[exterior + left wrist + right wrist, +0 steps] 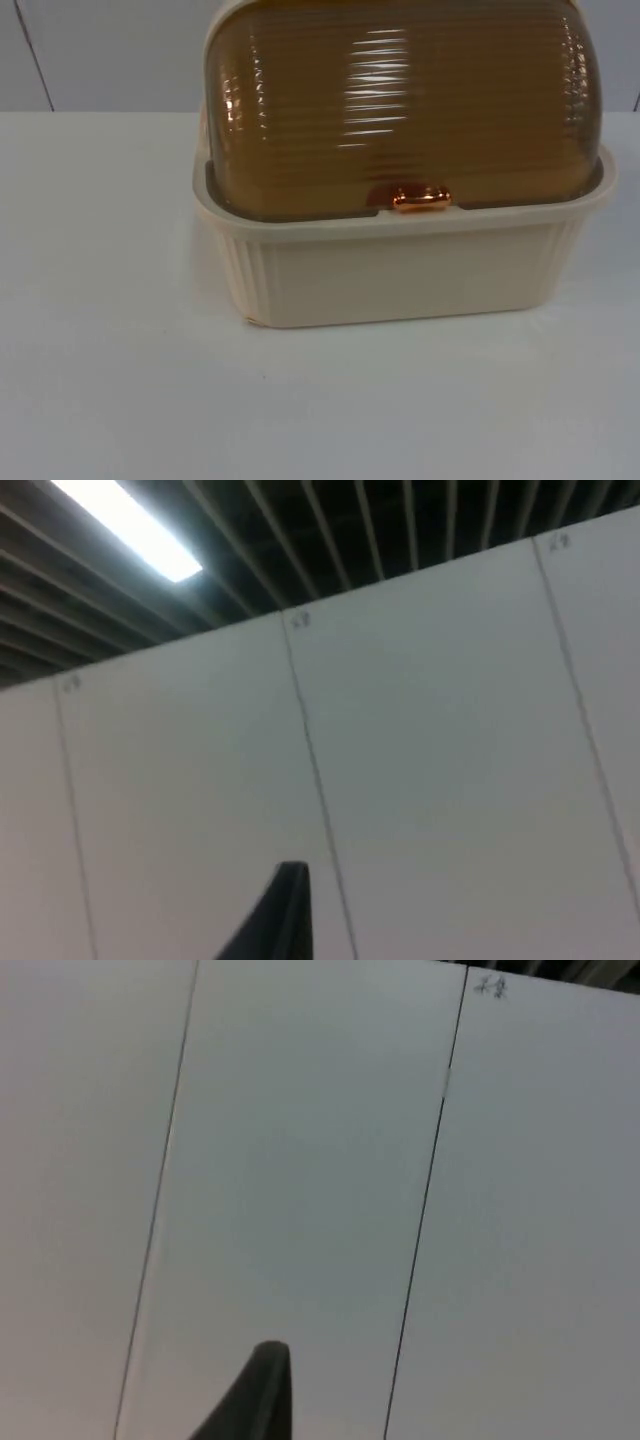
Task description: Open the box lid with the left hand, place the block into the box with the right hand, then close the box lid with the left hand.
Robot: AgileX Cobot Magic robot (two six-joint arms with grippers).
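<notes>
A cream ribbed box [400, 275] stands in the middle of the white table, close to the camera in the top view. Its amber see-through ribbed lid [400, 100] is down over the box, domed and shut. A small shiny copper handle [421, 198] sits at the lid's front edge, just above the cream rim. My left gripper [285, 920] is raised off the table and points at the grey partition wall and the slatted ceiling. My right gripper [262, 1400] also points at the partition wall, away from the box. Both arms are moving.
White table top [110, 380] stretches in front of the box and to both sides of it. The grey partition wall [110, 55] closes the table at the back. A ceiling light strip [130, 525] is lit above the wall.
</notes>
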